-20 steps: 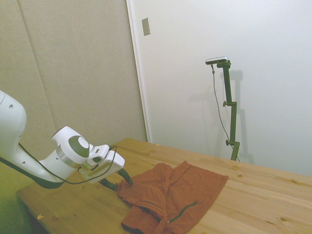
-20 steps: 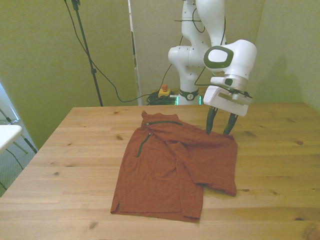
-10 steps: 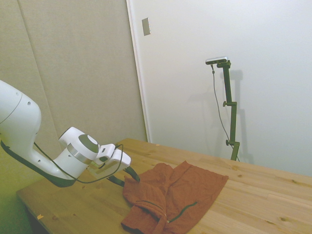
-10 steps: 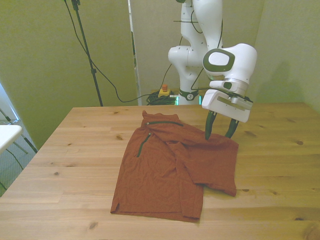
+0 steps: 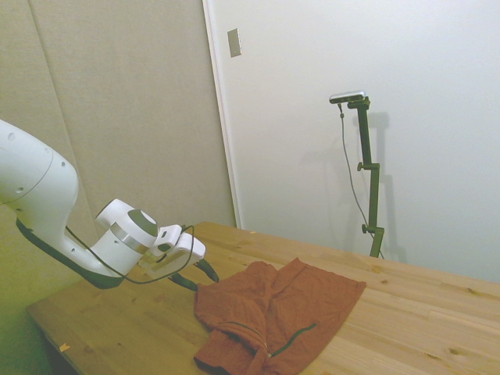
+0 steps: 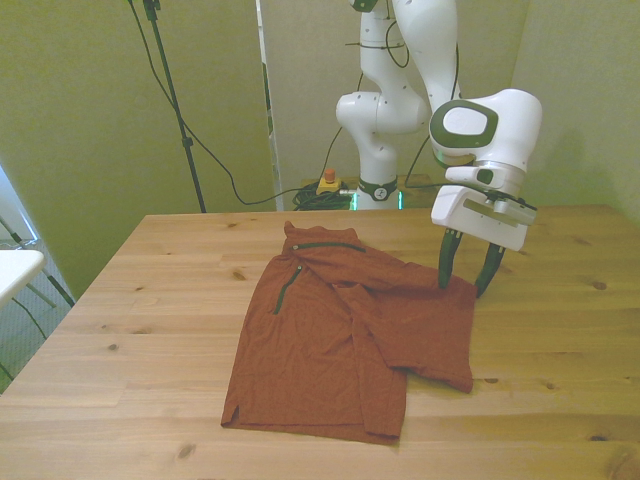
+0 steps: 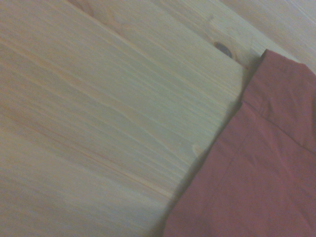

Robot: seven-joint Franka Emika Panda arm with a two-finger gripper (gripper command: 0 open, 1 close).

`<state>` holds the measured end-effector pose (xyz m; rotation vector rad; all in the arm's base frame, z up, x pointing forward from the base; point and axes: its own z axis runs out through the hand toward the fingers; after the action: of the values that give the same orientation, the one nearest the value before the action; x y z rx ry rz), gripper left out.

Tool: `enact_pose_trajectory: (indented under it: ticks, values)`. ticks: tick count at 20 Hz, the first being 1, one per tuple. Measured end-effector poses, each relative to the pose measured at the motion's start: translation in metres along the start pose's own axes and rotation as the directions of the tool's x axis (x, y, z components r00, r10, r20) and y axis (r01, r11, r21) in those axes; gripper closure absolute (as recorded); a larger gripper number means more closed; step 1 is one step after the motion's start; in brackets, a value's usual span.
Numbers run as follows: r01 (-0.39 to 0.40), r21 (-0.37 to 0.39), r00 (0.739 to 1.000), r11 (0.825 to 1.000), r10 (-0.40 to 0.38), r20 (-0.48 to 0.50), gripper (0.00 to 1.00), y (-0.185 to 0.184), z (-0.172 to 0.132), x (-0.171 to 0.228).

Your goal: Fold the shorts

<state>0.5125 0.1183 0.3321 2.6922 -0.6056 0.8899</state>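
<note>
Lies flat mid-surface: shorts (image 6: 345, 335). Hovers spread at their 2 o'clock corner: gripper (image 6: 465, 280). Lower onto that hem, pinch one layer only, drag toward 9 o'clock.

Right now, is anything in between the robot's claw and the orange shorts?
No. In the front view the open gripper stands right at the corner of the shorts, one finger over the cloth edge. The wrist view shows only bare table beside the fabric.
</note>
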Motion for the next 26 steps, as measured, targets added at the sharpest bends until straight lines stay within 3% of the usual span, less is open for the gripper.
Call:
enact_pose_trajectory:
  ticks: [5, 10, 11, 26]
  values:
    - [-0.007, -0.027, 1.000, 1.000, 0.007, -0.002, 0.00, 0.005, 0.002, 0.001]
    - [-0.091, -0.087, 0.996, 0.992, 0.093, 0.017, 0.00, 0.030, 0.013, 0.013]
    - [-0.092, -0.089, 0.995, 0.992, 0.094, 0.017, 1.00, 0.031, 0.013, 0.013]
    - [-0.065, -0.073, 0.998, 0.995, 0.067, 0.023, 1.00, 0.020, 0.013, 0.004]
